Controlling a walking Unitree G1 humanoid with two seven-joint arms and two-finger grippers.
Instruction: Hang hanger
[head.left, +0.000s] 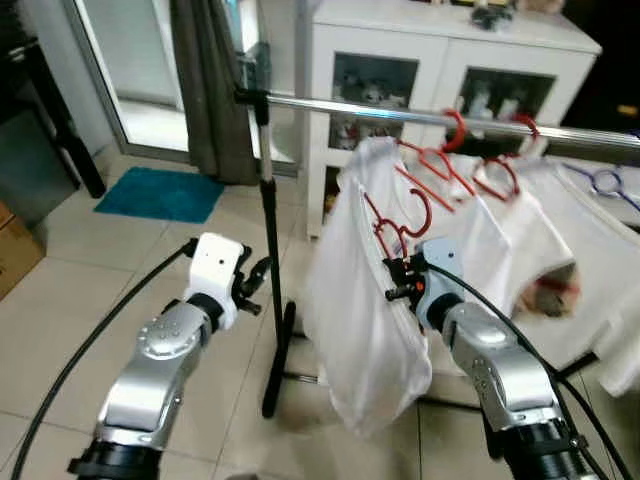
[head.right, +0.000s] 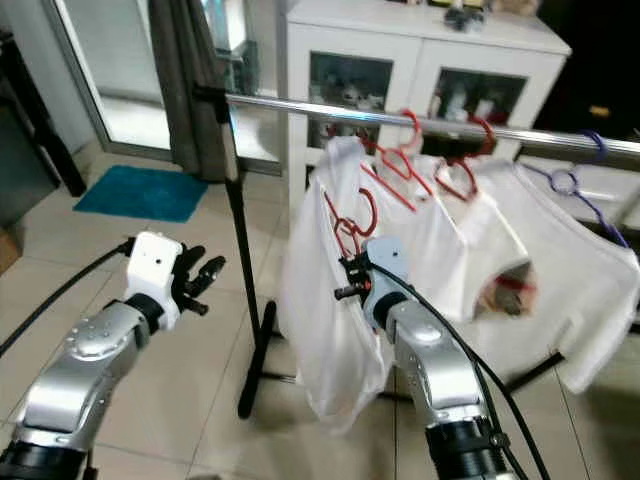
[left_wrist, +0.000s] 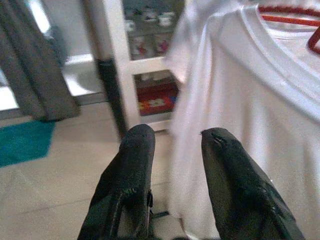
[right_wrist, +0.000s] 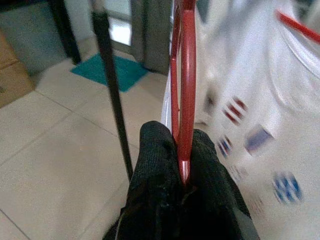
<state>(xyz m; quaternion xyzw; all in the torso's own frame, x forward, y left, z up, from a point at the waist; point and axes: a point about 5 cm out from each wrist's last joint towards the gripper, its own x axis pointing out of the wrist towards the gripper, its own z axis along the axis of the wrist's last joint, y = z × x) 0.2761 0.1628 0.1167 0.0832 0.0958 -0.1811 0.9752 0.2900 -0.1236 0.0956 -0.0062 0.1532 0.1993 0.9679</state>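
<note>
1. Your right hand (right_wrist: 182, 150) is clamped tight on a glossy red plastic hanger (head.left: 392, 226), whose thin curved frame rises straight from between the black fingers.
2. That hanger carries a soft white shirt (head.left: 365, 300) and sits below the shiny metal rail (head.left: 400, 114), left of other red hangers hooked there.
3. Your left hand (left_wrist: 175, 150) is parted, holding nothing, near the rack's black post (head.left: 272, 260).
4. No writing is legible.
</note>
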